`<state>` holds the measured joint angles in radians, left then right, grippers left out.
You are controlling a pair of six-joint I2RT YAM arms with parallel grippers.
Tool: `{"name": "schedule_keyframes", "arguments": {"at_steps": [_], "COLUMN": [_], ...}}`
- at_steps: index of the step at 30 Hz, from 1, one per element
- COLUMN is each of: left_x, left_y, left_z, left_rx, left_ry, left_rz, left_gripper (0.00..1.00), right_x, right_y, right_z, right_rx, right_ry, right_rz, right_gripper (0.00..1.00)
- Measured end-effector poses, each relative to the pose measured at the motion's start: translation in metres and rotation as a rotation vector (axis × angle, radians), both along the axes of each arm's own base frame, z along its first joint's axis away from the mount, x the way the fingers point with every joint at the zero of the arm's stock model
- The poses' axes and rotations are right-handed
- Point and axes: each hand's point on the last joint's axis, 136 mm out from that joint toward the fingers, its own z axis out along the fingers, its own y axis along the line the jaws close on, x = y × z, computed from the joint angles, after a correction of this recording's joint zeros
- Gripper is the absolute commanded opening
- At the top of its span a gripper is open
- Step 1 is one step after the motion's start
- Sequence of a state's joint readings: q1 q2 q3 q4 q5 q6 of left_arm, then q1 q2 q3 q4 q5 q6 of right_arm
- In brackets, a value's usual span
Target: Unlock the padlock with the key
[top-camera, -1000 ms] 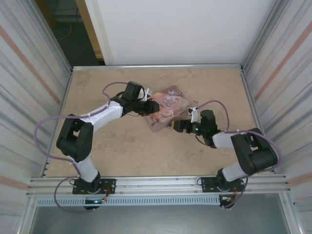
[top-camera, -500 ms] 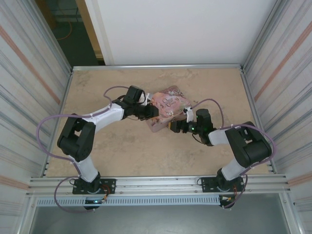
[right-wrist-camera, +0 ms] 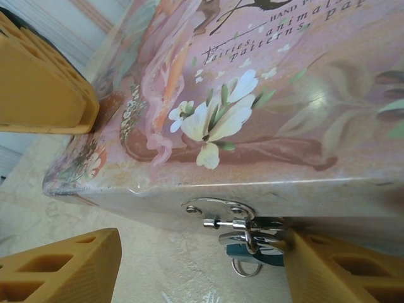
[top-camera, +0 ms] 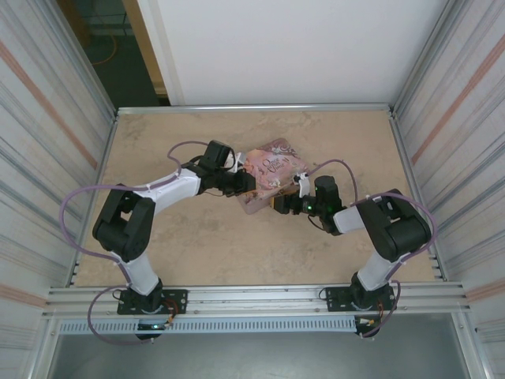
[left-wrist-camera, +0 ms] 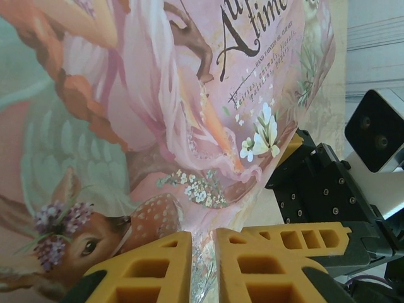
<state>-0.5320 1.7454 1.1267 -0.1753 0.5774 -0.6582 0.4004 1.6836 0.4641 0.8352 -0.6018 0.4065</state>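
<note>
Padlock (right-wrist-camera: 252, 247) hangs on hasp (right-wrist-camera: 218, 207) at front wall of pink tin (left-wrist-camera: 158, 126), on the table (top-camera: 197, 253). Right gripper (right-wrist-camera: 205, 252) is wide open around it, holding nothing: one finger just beside padlock, other well apart. Left gripper (left-wrist-camera: 203, 252) is almost closed, w/ tips at tin's lid edge.

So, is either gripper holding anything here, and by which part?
The left gripper appears to pinch the pink illustrated rectangular tin at its near corner. The right gripper holds nothing; its open fingers straddle the small dark-blue padlock.
</note>
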Motion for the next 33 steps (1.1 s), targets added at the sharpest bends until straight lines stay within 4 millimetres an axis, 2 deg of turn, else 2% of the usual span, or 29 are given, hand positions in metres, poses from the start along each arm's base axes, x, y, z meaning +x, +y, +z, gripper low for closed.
{"name": "schedule_keyframes", "arguments": {"at_steps": [19,33], "left_x": [0.005,0.007], "left_y": [0.01,0.013], "left_z": [-0.001,-0.001], "left_rx": [-0.009,-0.007], "left_ry": [0.0,-0.002], "left_rz": [0.023,0.032], "left_gripper": [0.18,0.18], "right_x": [-0.01,-0.013], "right_y": [0.004,0.001], "right_z": [-0.002,-0.011], "right_rx": [0.014,-0.029], "right_ry": [0.013,0.016], "right_rz": [0.049,0.054], "right_gripper": [0.43,0.19]}}
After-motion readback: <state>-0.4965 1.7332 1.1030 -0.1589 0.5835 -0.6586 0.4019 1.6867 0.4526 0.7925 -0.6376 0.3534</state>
